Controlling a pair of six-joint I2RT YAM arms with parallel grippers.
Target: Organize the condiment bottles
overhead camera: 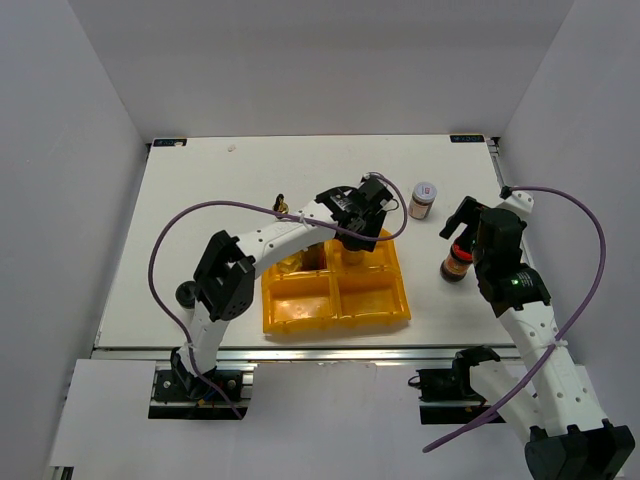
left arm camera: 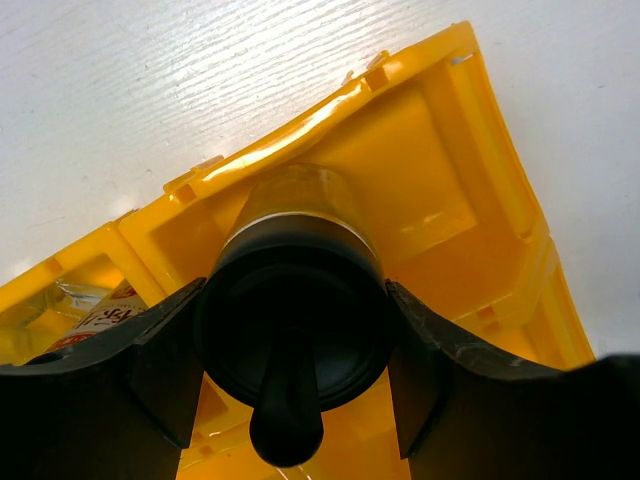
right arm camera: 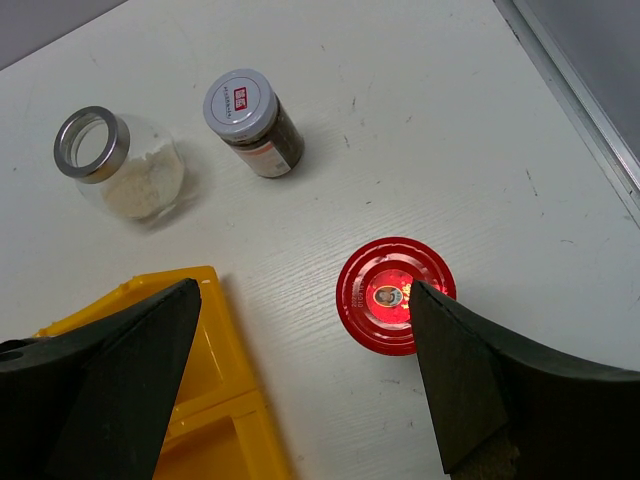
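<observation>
My left gripper [overhead camera: 362, 228] [left arm camera: 292, 300] is shut on a black-capped bottle [left arm camera: 290, 330], a finger pressed against each side of the cap. The bottle stands in a far compartment of the yellow tray [overhead camera: 335, 322] [left arm camera: 440, 150]. A labelled bottle [left arm camera: 100, 320] lies in the compartment beside it. My right gripper [overhead camera: 462, 228] [right arm camera: 300, 300] hangs open over the red-lidded jar [overhead camera: 457, 265] [right arm camera: 385, 295], which is close to its right finger. Beyond stand a silver-lidded jar [overhead camera: 423, 198] [right arm camera: 250, 115] and a wide clear jar of white powder [right arm camera: 115, 165].
A small gold-topped bottle [overhead camera: 281, 206] stands on the table behind the left arm. The tray's corner [right arm camera: 210, 300] lies just left of the red-lidded jar. The table's right edge [right arm camera: 590, 130] runs close by, with grey walls on three sides.
</observation>
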